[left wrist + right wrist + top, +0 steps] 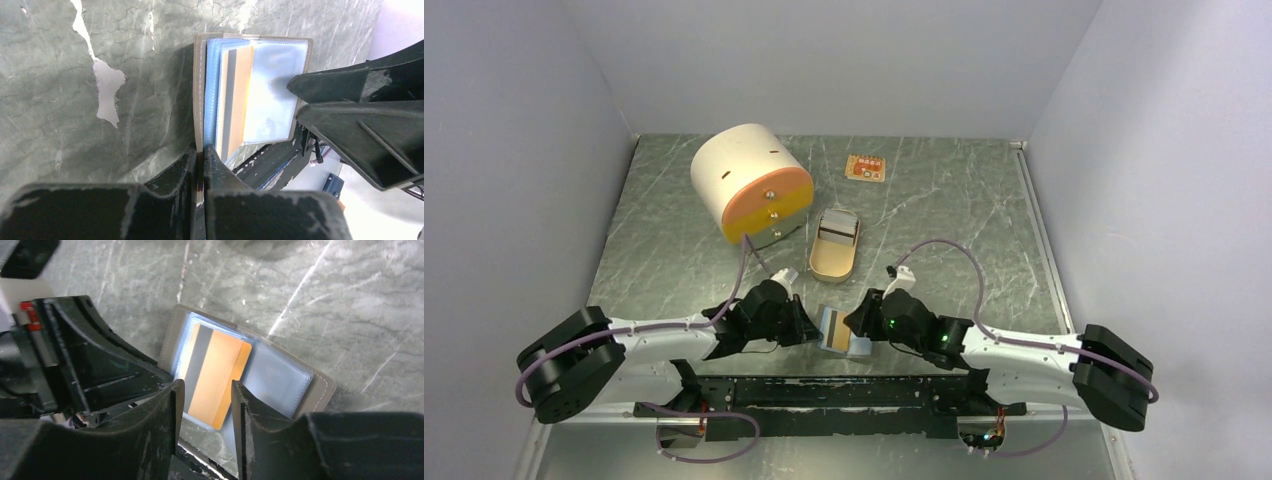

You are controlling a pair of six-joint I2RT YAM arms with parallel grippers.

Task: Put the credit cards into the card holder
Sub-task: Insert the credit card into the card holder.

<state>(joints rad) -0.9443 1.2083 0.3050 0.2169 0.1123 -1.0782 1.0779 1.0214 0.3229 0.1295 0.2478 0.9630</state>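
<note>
Reaching inward from the lower corners of the top view, both arms meet over the open card holder point(292, 375) on the counter point(944, 200). The left tool point(201, 150) is pressed together, pinching the holder's tan cover edge. The right tool point(207, 390) hangs spread over the gold-orange credit card point(220, 372) lying among the clear sleeves. The tan oval tin point(834, 245) and white drum point(744, 175) sit beyond, close together.

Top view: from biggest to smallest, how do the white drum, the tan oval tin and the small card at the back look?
1. White drum.
2. Tan oval tin.
3. Small card, clearly smallest, though it lies farthest from the camera.
</note>
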